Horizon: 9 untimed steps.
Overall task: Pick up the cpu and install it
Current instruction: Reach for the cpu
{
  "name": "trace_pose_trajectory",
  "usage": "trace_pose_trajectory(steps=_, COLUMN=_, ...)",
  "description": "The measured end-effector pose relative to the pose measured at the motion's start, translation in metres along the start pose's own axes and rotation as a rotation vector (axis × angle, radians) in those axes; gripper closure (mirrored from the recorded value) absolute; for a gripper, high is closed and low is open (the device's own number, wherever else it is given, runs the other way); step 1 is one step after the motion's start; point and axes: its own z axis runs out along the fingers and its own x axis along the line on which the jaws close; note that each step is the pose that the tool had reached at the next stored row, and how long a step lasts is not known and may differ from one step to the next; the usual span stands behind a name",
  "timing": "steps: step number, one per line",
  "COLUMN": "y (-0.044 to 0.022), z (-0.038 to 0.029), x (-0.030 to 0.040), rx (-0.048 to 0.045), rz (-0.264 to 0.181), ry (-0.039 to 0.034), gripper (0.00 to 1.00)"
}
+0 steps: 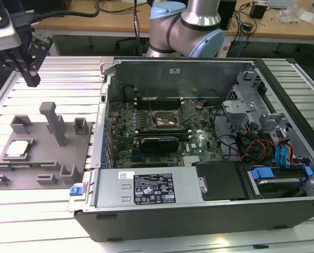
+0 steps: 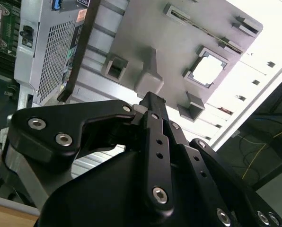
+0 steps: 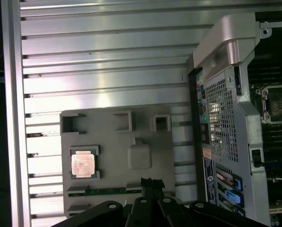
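Reaching for the small flat square cpu with the silvery metal top (image 1: 17, 149) looks like the step in hand, and it has not been picked up. The cpu lies flat in a shallow pocket of the grey plastic fixture plate (image 1: 41, 158). That plate rests on the ribbed silver metal surface (image 1: 41, 221), to the exterior view's left of the big open black computer case (image 1: 162, 79).

The black metal gripper (image 1: 31, 80) hangs in the air over the far part of the surface, well apart from the cpu. Its fingers (image 2: 153, 142) are squeezed together and hold nothing. In the first wrist view the cpu (image 3: 83, 164) sits off to one side of the gripper (image 3: 150, 181), not under it.

To do this well, I think the gripper should first get right over the middle of the cpu. The fingers need to spread wider than the chip before they go low. Going straight down is best, because a tall grey plastic post (image 1: 54, 121) and small grey blocks stand near the pocket and could be bumped. The fingers should meet two opposite edges, squarely. A soft, even squeeze should keep the thin chip flat, so it does not tip or slip.

The black square socket frame with metal edges (image 1: 165, 120) sits on the green board inside the case.
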Motion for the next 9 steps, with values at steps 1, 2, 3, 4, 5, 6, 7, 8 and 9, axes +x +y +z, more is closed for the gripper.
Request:
trace_pose_trajectory(steps=1, y=-0.0002, z=0.0, x=0.0021, rx=0.0, rz=0.0, ry=0.0, gripper=0.89)
trace_pose_trajectory(steps=2, y=-0.0003, z=-0.0001, x=0.0039, rx=0.0, rz=0.0, ry=0.0, gripper=0.89)
trace_pose_trajectory(steps=3, y=-0.0006, z=0.0001, x=0.0075, rx=-0.0001, rz=0.0, ry=-0.0001, gripper=0.89)
trace_pose_trajectory(steps=4, y=-0.001, z=0.0008, x=0.0121, rx=-0.0001, rz=0.0, ry=-0.0001, gripper=0.89)
trace_pose_trajectory(steps=5, y=-0.0013, z=0.002, x=0.0159, rx=-0.0001, rz=0.0, ry=-0.0001, gripper=0.89)
trace_pose_trajectory(steps=6, y=-0.0015, z=0.003, x=0.018, rx=-0.0002, rz=0.0, ry=-0.0002, gripper=0.89)
trace_pose_trajectory(steps=7, y=-0.0018, z=0.0051, x=0.0208, rx=-0.0003, rz=0.0, ry=-0.0003, gripper=0.89)
trace_pose_trajectory(steps=8, y=-0.0019, z=0.0063, x=0.022, rx=-0.0002, rz=0.0, ry=-0.0002, gripper=0.89)
trace_pose_trajectory(steps=9, y=-0.0022, z=0.0083, x=0.0237, rx=-0.0002, rz=0.0, ry=-0.0002, gripper=0.89)
